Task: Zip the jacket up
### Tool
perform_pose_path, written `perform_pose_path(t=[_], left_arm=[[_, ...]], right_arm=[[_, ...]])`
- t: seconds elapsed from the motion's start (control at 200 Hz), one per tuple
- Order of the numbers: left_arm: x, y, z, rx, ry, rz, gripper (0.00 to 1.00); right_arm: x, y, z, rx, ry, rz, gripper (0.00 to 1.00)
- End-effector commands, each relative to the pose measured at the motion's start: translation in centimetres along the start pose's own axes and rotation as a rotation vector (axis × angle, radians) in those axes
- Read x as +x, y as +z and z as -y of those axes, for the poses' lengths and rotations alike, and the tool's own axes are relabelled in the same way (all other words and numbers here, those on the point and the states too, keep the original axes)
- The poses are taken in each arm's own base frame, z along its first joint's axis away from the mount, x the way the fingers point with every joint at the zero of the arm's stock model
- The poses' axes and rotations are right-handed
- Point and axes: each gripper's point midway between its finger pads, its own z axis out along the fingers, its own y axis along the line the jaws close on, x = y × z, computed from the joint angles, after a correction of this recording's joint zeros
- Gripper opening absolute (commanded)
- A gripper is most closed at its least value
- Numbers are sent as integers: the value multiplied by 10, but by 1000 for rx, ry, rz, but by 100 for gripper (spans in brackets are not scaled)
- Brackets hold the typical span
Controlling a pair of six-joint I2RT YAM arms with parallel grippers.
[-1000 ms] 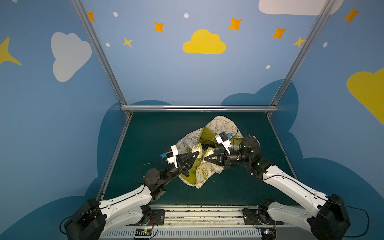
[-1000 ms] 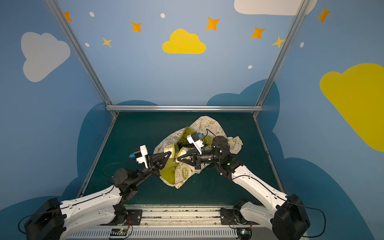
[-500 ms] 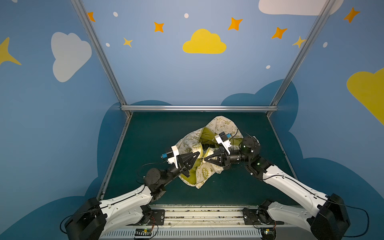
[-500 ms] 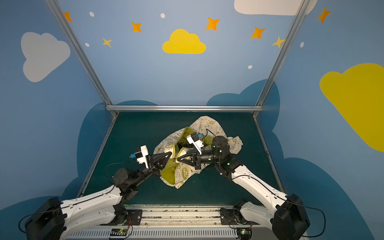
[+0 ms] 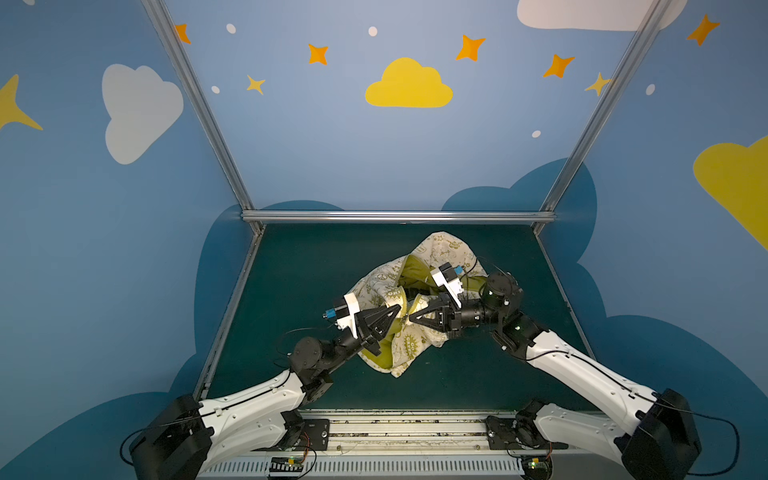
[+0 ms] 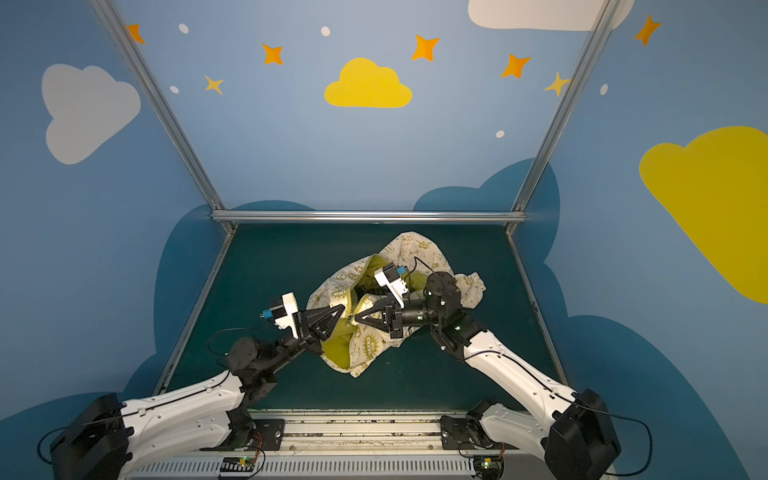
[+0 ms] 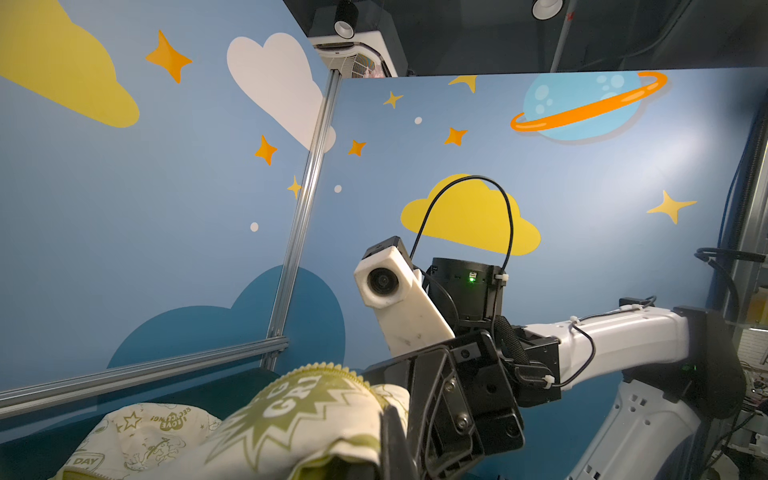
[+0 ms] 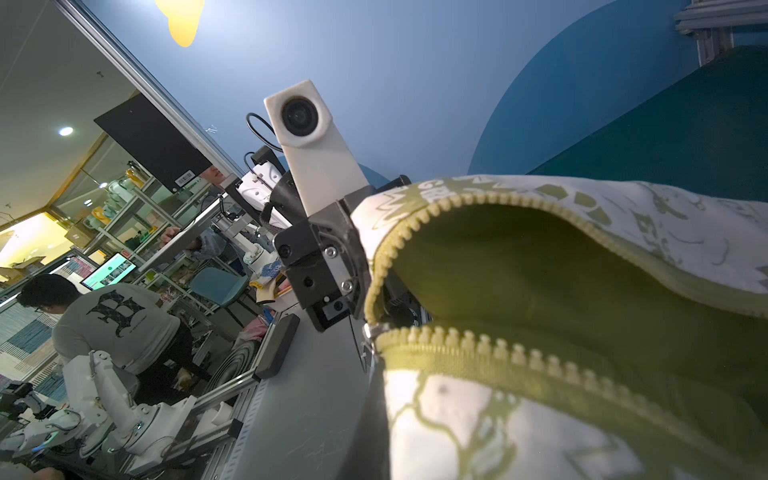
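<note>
Left gripper [image 5: 400, 309] and right gripper [image 5: 411, 319] are both closed on the jacket [image 5: 409, 344], with their tips almost meeting.
The jacket lies crumpled on the dark green table [image 5: 311, 270], a little right of the middle, and its front part is lifted between the two tips. Its olive zipper [image 8: 498, 347] is open. In the right wrist view the two rows of teeth spread apart and join only at the metal slider [image 8: 368, 330], close to the left gripper. Green lining [image 8: 519, 266] shows inside.
</note>
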Motion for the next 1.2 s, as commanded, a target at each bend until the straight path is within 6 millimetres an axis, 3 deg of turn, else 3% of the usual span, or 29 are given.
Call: perform_pose_path(t=[0.0, 0.34, 0.486, 0.731, 0.926, 1.196], left_arm=[[1, -5, 1, -3, 26, 3, 3], [6, 1, 11, 23, 103, -17, 3], [8, -1, 14, 35, 129, -14, 3], [9, 1, 19, 49, 165, -20, 3], [16, -2, 18, 43, 195, -63, 3], [22, -10, -1, -67, 192, -104, 3]], right_arm=[[-25, -7, -24, -40, -97, 56, 0], [-30, -11, -24, -24, -100, 86, 0], [-28, -18, 5, 108, -49, 114, 0], [-29, -13, 12, 87, 16, 102, 0], [-32, -19, 9, 115, -14, 146, 0], [-39, -23, -4, 100, -40, 142, 0]])
